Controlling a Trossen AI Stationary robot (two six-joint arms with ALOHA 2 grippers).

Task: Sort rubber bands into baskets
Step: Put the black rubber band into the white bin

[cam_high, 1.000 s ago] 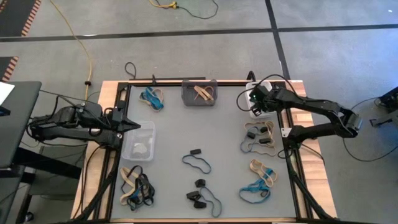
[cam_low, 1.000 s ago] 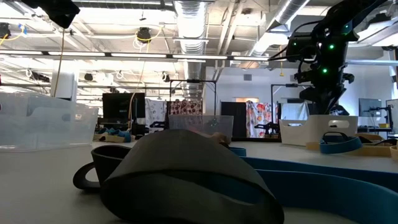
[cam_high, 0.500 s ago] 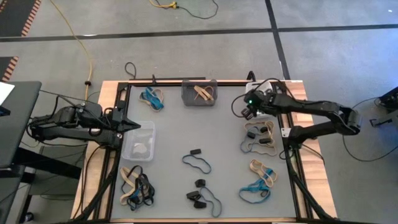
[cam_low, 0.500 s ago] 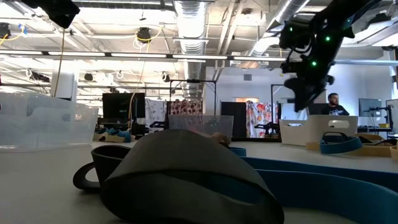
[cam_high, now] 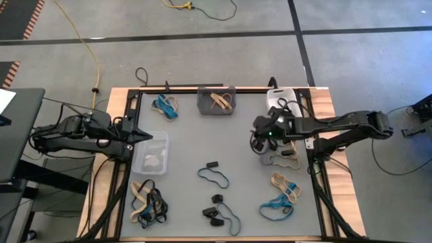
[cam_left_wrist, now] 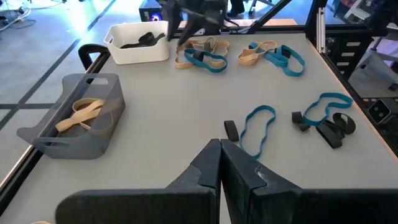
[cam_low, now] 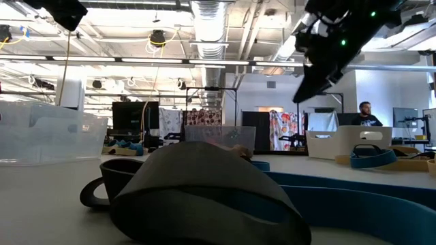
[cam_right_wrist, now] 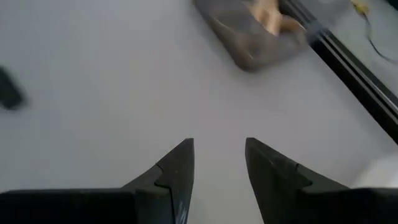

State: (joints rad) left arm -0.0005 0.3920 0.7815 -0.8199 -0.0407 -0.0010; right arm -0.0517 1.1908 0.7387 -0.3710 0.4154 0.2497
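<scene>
Three baskets stand on the grey table: a dark grey one point(cam_high: 216, 101) holding tan bands at the far middle, a white one point(cam_high: 277, 100) at the far right with a black band in it point(cam_left_wrist: 138, 41), and a clear one point(cam_high: 150, 154) at the left. Loose rubber bands lie in small heaps, among them a tan, blue and black heap point(cam_high: 281, 152) at the right. My right gripper point(cam_high: 259, 140) hangs open just left of that heap, above the table, with nothing between its fingers point(cam_right_wrist: 219, 163). My left gripper point(cam_high: 146, 137) waits shut beside the clear basket.
More bands lie at the far left point(cam_high: 165, 106), near left point(cam_high: 148, 202), middle point(cam_high: 213, 174), near middle point(cam_high: 220, 214) and near right point(cam_high: 278, 206). A black frame point(cam_high: 317, 169) borders the table. A person stands in the room beyond point(cam_low: 366, 109).
My right gripper has swung from above the white basket toward the table's near edge and a little to the left. It has tipped from pointing straight down to a slant. It now hangs beside the heap of bands at the right. No band or basket has moved.
</scene>
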